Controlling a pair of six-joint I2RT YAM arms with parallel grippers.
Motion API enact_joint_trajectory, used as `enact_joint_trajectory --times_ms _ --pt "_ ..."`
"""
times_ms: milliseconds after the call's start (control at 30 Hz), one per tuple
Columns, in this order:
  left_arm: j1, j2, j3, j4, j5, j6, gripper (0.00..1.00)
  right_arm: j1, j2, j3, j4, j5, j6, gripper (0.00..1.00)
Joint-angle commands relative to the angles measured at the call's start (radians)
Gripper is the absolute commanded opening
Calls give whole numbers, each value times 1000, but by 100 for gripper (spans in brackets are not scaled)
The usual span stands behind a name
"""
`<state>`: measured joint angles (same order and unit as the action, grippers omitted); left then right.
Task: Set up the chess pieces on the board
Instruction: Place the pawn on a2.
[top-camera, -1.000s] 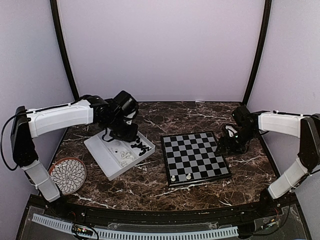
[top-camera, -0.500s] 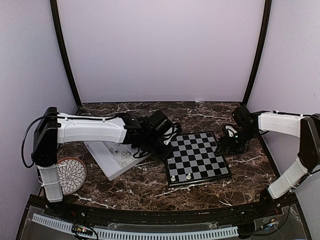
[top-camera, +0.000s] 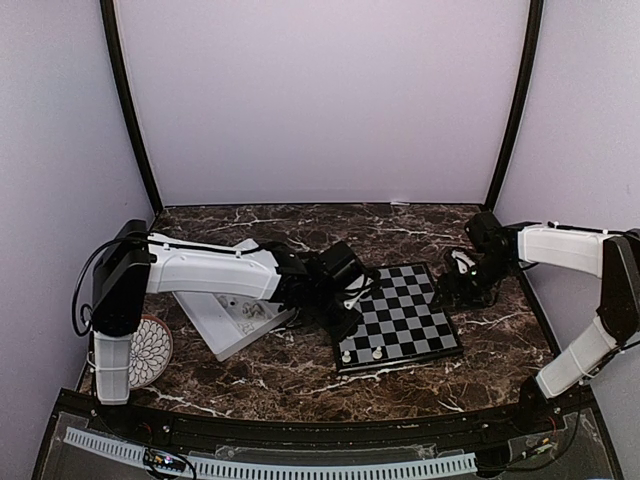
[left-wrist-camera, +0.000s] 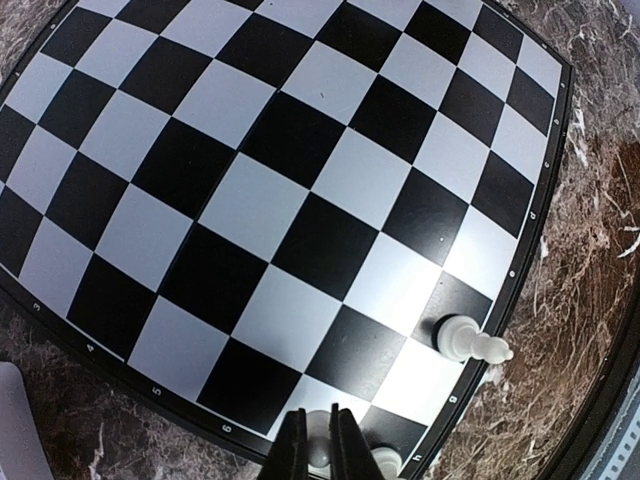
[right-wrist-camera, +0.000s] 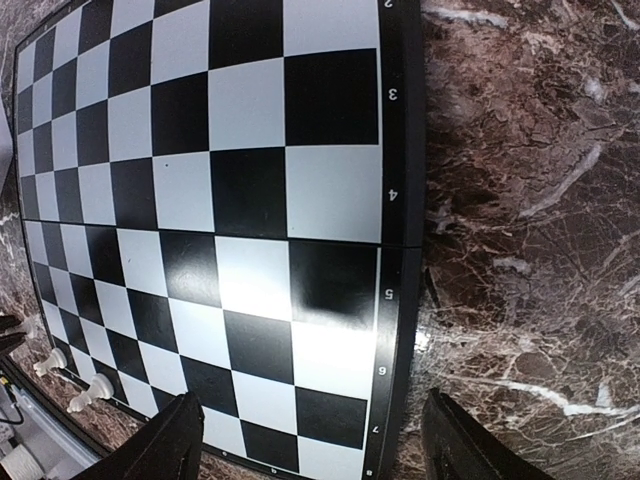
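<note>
White piece (left-wrist-camera: 320, 452) sits pinched tight in my left gripper (left-wrist-camera: 318, 415) by the board's (left-wrist-camera: 250, 200) left edge. Only two white pieces (left-wrist-camera: 470, 340) stand along its near edge, so nearly the whole set is left to place. My right gripper (right-wrist-camera: 315, 445) hangs wide open at the right edge; the only writing I can read is border digits (right-wrist-camera: 392, 215) — 3 to 7.

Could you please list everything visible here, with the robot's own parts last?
board: one, black and pale grey, centre-right.
standing pieces: two, white, board's near edge.
held piece: one, white, gripped above the board.
tray: one, white, left of the board.
tray pieces: few, white, inside tray.
plate: one, patterned, round, near left.
table: one, dark marble.
left pincer: one, black, shut on the held piece.
right pincer: one, black, open, at the board's right edge.
</note>
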<state>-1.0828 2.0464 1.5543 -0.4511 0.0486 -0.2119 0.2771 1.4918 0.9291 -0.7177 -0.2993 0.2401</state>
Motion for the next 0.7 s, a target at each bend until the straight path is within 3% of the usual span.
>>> enact_joint_trajectory --times_ms 0,667 --pt "-2 5 24 -34 20 29 4 8 -32 -10 16 -9 -10 77" --pt "-3 45 35 -49 40 37 6 8 -38 -18 16 -6 -10 77"
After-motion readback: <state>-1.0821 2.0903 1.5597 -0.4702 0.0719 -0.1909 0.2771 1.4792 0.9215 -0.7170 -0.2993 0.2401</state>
